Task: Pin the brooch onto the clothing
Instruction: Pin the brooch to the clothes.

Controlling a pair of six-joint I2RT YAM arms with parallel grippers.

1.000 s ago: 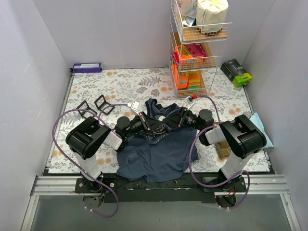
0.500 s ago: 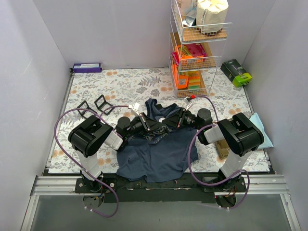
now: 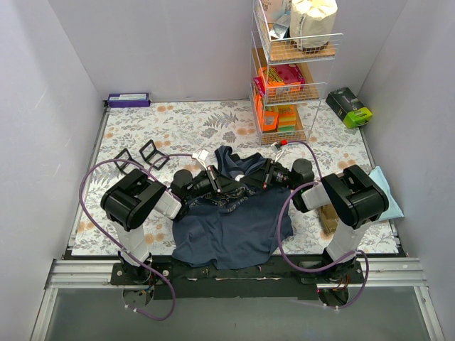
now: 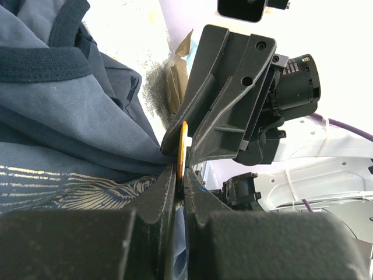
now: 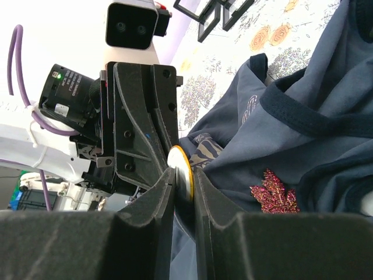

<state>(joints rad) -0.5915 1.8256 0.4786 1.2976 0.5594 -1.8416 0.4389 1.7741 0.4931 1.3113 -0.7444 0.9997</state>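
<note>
The navy clothing [image 3: 227,231] lies crumpled on the table between both arms, its pale print bunched up [image 4: 70,181]. A red glittery maple leaf decorates the fabric [image 5: 315,146], apart from both grippers. My left gripper [image 3: 233,186] [image 4: 179,175] is shut on the edge of the brooch, a thin round gold-rimmed disc [image 4: 183,149]. From the opposite side my right gripper [image 3: 249,182] [image 5: 183,186] straddles the same disc [image 5: 182,166], its jaws narrow but still a little apart. Each wrist view shows the other gripper's fingers [image 4: 227,99] [image 5: 137,122] just beyond the disc.
A wire rack [image 3: 291,71] with boxes stands at the back right, with a green box [image 3: 349,106] beside it. A purple box [image 3: 129,99] lies at the back left. Black frames [image 3: 142,156] sit left of the clothing, a pale blue cloth [image 3: 387,188] at the right.
My right gripper's jaws have narrowed around the disc. Both arms have shifted slightly; the left grip on the disc is unchanged.
</note>
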